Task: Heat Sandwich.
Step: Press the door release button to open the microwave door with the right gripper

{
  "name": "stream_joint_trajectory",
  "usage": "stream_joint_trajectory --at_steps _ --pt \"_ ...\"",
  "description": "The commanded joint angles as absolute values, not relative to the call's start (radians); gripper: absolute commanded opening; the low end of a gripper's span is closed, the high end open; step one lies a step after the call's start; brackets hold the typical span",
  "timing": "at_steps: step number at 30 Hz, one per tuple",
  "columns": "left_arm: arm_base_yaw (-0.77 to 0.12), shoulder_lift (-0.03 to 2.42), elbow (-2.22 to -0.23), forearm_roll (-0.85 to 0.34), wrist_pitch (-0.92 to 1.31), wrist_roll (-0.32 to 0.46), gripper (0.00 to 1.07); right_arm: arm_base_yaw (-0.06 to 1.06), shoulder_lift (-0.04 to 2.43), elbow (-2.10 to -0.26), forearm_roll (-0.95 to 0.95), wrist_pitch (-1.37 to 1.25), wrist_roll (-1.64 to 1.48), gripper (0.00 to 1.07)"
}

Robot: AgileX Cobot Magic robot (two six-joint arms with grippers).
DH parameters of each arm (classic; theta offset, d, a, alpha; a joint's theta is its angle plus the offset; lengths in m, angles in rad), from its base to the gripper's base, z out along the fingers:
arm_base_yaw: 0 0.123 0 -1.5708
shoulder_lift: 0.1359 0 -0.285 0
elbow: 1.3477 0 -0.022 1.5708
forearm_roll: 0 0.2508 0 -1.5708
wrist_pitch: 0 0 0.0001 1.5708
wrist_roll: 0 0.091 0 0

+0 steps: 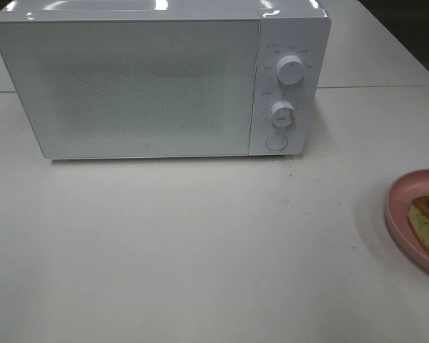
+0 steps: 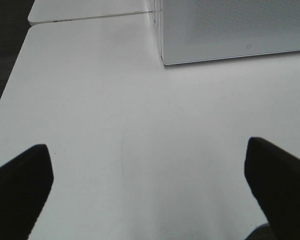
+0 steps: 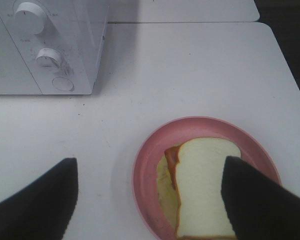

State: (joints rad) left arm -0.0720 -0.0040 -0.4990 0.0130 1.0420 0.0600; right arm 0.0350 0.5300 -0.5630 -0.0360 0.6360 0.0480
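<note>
Left gripper (image 2: 146, 147): jaws spread full, empty, over bare white counter (image 2: 115, 100).
Microwave (image 1: 150, 78): white, boxy, smooth-fronted, shut.
Sandwich (image 3: 200, 185): at 4 o'clock from the microwave, lying on a round plate (image 3: 142, 170). Soft pale bread, toasted crust. Looks light and crushable, and the layers would likely slide. Safer hold is probably the plate's stiff, glossy pink rim.
Right gripper (image 3: 150, 162): jaws apart, holding nothing, above the plate.
</note>
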Motion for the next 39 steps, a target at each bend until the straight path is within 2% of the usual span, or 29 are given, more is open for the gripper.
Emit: stream_joint_trajectory --at_steps 1,13,26,31,39 --pt "-0.079 -0.032 -0.495 0.015 1.032 0.059 1.01 0.041 0.59 -0.57 -0.038 0.554 0.046 0.76" --pt "-0.079 -0.032 -0.495 0.015 1.032 0.059 1.01 0.041 0.782 -0.552 -0.038 0.301 0.049 0.76" --pt "-0.079 -0.032 -0.495 0.015 1.032 0.059 1.01 0.041 0.918 -0.381 -0.037 -0.156 0.048 0.76" --pt "-0.079 -0.032 -0.495 0.015 1.032 0.059 1.01 0.043 0.974 -0.313 0.022 -0.288 0.037 0.76" --pt "-0.079 -0.032 -0.495 0.015 1.032 0.059 1.01 0.183 1.104 -0.273 0.156 -0.396 -0.084 0.76"
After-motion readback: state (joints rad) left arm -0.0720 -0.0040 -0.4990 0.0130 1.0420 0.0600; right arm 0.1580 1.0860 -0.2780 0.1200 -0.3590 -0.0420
